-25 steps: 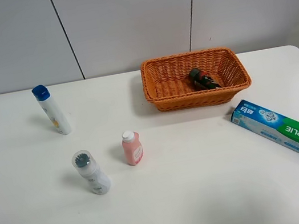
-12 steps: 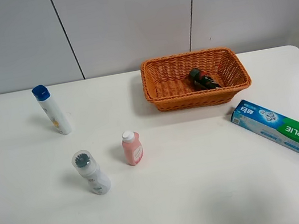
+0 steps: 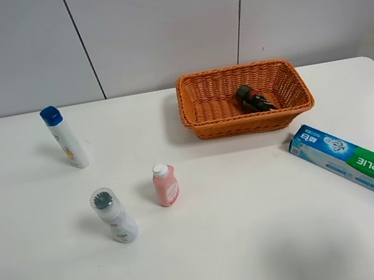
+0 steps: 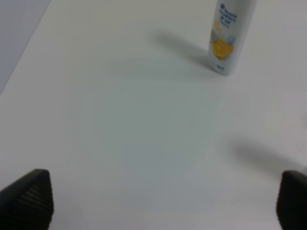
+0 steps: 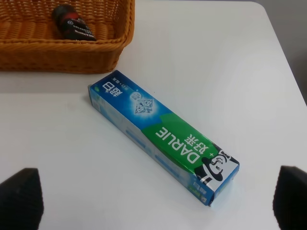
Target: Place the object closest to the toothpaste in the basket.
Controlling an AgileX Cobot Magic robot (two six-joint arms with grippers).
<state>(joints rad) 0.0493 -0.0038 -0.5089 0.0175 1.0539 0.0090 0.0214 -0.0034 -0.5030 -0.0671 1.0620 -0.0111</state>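
Neither tool is showing in the high view; no arm is reaching over the white tabletop (image 3: pixel 263 242). One orange wicker basket (image 3: pixel 198 120) is sitting at the far side, right of the middle, and one small dark object (image 3: pixel 253 98) with red and green on it is lying inside it, toward the right half. One boxed toothpaste (image 3: pixel 356 163) is lying flat, slanting down toward the right edge, its near end just beside the basket's front right corner but not touching it. Three bottles are standing well apart on the left half: a tall white bottle with a blue cap (image 3: pixel 65 137) leaning slightly, a small pink bottle (image 3: pixel 166 184) with a white cap near the middle, and a white bottle with a clear cap (image 3: pixel 113 216) just left of the pink one. Nothing is lying between the toothpaste and the basket.

In the left wrist view, the left tool (image 4: pixel 158 201) is showing only as two dark fingertips (image 4: pixel 29 199) spread wide at the picture's corners, gripping nothing, over bare tabletop; the lower part of the blue-capped bottle is standing ahead.

In the right wrist view, the right tool (image 5: pixel 158 203) is likewise spread wide and gripping nothing, its dark fingertips (image 5: pixel 20 201) framing the toothpaste box, with the basket corner and the dark object in it beyond.
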